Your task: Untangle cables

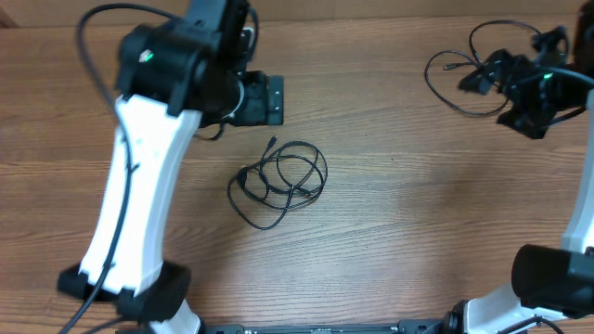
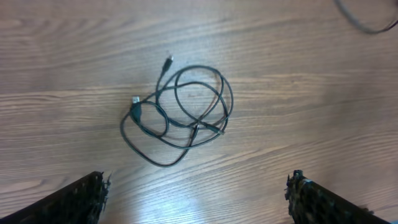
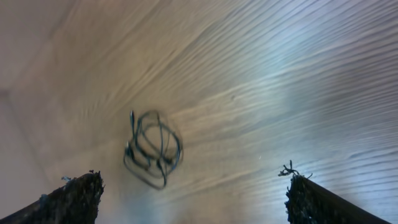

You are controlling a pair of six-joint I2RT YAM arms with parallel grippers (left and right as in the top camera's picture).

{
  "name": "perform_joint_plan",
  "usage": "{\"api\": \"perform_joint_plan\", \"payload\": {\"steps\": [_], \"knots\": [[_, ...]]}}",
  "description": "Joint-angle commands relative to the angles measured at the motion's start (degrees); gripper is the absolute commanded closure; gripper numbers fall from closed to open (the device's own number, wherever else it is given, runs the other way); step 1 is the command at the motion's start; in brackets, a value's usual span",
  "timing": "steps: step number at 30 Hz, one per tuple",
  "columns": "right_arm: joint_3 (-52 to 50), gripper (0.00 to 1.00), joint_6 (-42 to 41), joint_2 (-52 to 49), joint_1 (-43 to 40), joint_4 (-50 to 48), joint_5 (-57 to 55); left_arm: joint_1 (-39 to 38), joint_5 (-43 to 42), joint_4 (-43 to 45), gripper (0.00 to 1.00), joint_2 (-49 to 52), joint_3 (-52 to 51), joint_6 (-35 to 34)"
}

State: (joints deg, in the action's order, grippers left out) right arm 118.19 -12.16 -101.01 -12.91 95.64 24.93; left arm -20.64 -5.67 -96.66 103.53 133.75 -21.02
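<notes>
Left gripper (image 2: 198,182) and right gripper (image 3: 193,180), both spread empty, face the tangled bundle of thin black cables (image 2: 196,127), apparently choosing a strand.

You have nothing to read here: no text, label, brand, number or sign is legible in any view, neither on the table (image 1: 399,223) nor on the cables (image 1: 278,183).
</notes>
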Motion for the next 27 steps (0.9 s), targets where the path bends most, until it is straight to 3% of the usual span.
{"api": "perform_joint_plan", "payload": {"steps": [1,8,14,18,24,27], "knots": [[0.2,0.04,2.0,3.4,3.9,1.0,-1.9,0.0,2.1,-0.2,0.04,-3.7,0.0,-0.5],[-0.9,0.00,1.0,3.6,11.5,-1.2,-9.4,0.0,2.7,-0.1,0.00,-5.4,-0.2,0.5],[-5.6,0.00,-7.4,3.0,12.6,-9.9,-19.6,0.0,2.7,-0.1,0.00,-4.2,-1.9,0.2],[-10.3,0.00,-7.4,2.9,12.6,-15.3,-16.6,0.0,2.8,-0.1,0.00,-4.1,-3.1,0.2],[-16.1,0.00,-7.1,2.9,13.0,-17.3,-1.2,0.0,3.5,0.3,0.00,-3.4,-4.4,-0.5],[-19.6,0.00,-2.1,2.9,15.2,-17.3,5.8,0.0,6.8,0.3,0.00,-3.2,-5.9,-4.0]]}}
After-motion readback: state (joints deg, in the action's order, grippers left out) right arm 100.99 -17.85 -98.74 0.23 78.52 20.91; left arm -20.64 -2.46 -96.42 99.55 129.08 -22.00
